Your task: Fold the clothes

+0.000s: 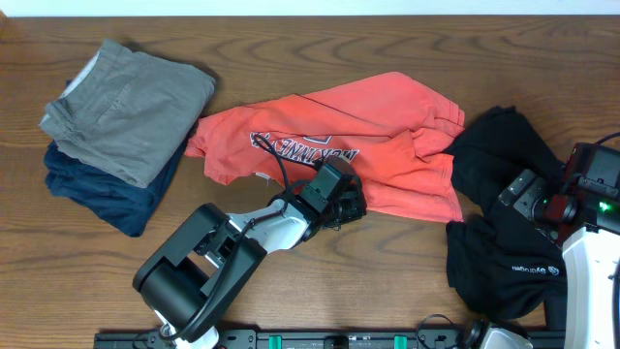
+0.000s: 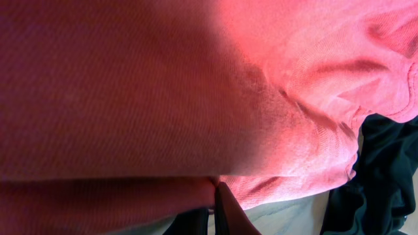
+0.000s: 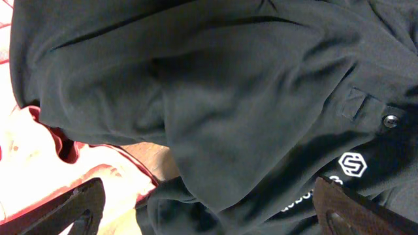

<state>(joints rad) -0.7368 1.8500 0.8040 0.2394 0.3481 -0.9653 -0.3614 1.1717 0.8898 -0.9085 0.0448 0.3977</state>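
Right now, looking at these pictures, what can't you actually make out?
- T-shirt lettering: overhead, creased and partly under the left arm.
- Left pincer: red cloth fills the left wrist view; open or shut unclear.
- Navy garment: overhead, mostly under the grey garment.
- Black garment wording: tiny overhead, only partly in view from the right wrist.

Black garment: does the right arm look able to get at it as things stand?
Probably yes. The right gripper hangs close above the black garment with its fingers spread wide, and nothing lies between them.
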